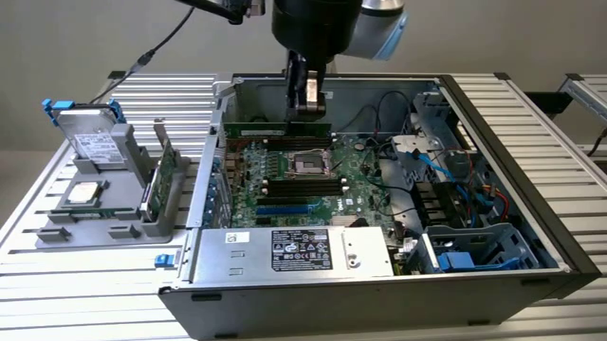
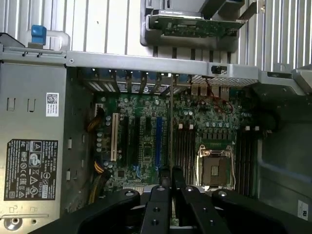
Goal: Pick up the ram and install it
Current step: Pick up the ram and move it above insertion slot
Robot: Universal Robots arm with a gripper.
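My tool is clenched on the ram, held on edge; directly beneath it sit the motherboard and CPU socket.

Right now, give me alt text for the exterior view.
The tool grips the ram, held level over the motherboard inside the open computer case. At the exterior view's left, a grey holder carries other parts.

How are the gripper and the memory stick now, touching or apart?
Touching. The exterior view shows the gripper shut on the top edge of the memory stick; in the wrist view the stick's thin edge runs between the fingers.
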